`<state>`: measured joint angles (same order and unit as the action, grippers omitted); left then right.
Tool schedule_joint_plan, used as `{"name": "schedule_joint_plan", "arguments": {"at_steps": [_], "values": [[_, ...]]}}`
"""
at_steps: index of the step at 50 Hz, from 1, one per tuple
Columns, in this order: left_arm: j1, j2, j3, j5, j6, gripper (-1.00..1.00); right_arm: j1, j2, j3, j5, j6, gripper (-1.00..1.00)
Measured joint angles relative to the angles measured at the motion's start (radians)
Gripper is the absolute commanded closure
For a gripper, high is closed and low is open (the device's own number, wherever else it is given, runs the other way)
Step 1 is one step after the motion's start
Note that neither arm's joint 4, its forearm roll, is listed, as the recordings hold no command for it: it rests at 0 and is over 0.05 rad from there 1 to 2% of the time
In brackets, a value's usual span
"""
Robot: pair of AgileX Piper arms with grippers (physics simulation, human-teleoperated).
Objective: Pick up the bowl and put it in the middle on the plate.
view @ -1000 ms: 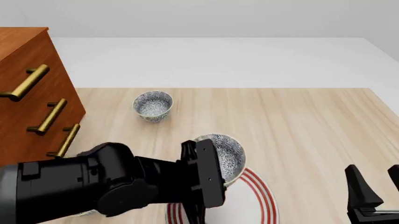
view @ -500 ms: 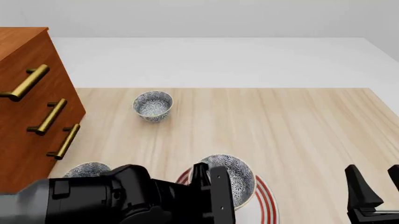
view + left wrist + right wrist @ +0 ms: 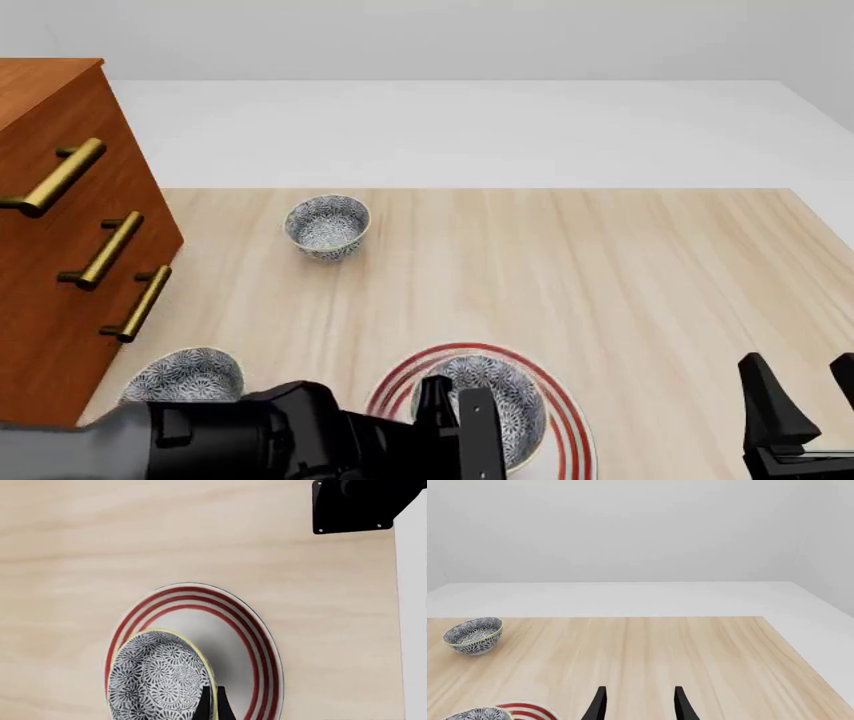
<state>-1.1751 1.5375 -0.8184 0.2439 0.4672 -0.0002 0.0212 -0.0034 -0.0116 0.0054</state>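
Left gripper (image 3: 447, 420) is clamping the bowl (image 3: 501, 405) by its rim, sitting inside the plate (image 3: 567, 420) but slightly back of middle.

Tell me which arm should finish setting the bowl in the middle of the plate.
Left. Its end effector is already at the bowl, gripping its rim over the plate. The right end effector is open, off to the side, holding nothing.

All 3 views share the plate (image 3: 567, 420)
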Motion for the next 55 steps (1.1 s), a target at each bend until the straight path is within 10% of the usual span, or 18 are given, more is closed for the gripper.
{"name": "schedule_joint_plan", "arguments": {"at_steps": [34,35,55], "values": [[-0.019,0.055,0.042,-0.053,-0.011,1.0,0.0,0.0,0.0,0.0,0.0,-1.0],[-0.019,0.055,0.043,-0.054,-0.011,-1.0,0.0,0.0,0.0,0.0,0.0,-1.0],[-0.023,0.05,0.037,-0.056,-0.023,-1.0,0.0,0.0,0.0,0.0,0.0,-1.0]]}}
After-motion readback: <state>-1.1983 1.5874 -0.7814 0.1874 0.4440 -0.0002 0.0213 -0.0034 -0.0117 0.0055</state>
